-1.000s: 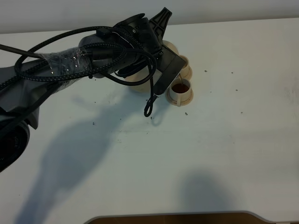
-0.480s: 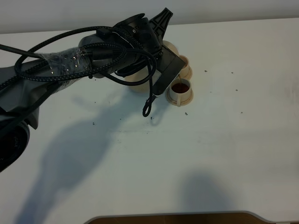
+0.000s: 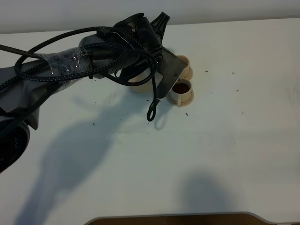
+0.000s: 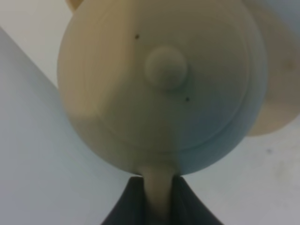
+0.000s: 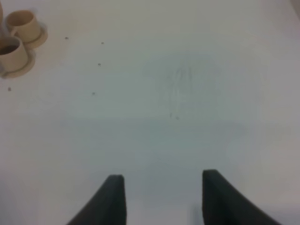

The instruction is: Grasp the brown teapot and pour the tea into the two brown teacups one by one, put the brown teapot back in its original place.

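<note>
My left gripper (image 4: 159,202) is shut on the loop handle of the brown teapot (image 4: 164,89), which fills the left wrist view with its lid knob facing the camera. In the high view the left arm (image 3: 140,42) hides the teapot and hangs over the cups. The near teacup (image 3: 181,91) holds dark tea and stands on its small saucer. The far teacup (image 3: 186,67) stands just behind it. Both cups show in the right wrist view, the filled one (image 5: 11,55) and the other (image 5: 24,22). The wide saucer (image 3: 139,86) peeks out under the arm. My right gripper (image 5: 159,197) is open and empty above bare table.
A black cable loop (image 3: 152,112) hangs from the left arm near the cups. The white table (image 3: 225,140) stretches to the right and front, with small dark specks. A brown edge (image 3: 178,219) shows at the bottom.
The left wrist has turned a little and the cable loop has swung right. The thin stream of tea into the near cup no longer shows.
</note>
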### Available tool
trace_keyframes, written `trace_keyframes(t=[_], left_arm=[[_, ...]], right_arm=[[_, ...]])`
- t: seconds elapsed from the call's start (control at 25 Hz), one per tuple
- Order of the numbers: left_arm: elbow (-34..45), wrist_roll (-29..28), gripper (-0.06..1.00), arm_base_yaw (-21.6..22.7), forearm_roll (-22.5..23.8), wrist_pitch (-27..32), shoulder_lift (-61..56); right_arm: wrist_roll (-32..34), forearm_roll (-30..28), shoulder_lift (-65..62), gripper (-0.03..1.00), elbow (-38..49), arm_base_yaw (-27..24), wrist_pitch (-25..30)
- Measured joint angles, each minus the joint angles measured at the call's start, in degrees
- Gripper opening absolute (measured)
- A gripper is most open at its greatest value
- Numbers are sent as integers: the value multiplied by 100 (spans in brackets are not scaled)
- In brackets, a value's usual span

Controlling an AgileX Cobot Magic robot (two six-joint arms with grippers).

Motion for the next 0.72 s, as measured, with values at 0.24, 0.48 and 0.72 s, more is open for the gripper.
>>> trace_keyframes(t=[0.24, 0.48, 0.72], left_arm=[[0, -184, 11, 0, -80, 184, 0], [0, -321, 11, 5, -80, 336, -48], [0, -356, 11, 10, -444, 336, -51]], right_arm=[[-13, 0, 0, 40, 0, 0, 0], [-12, 0, 0, 40, 0, 0, 0], [-7, 0, 0, 40, 0, 0, 0]])
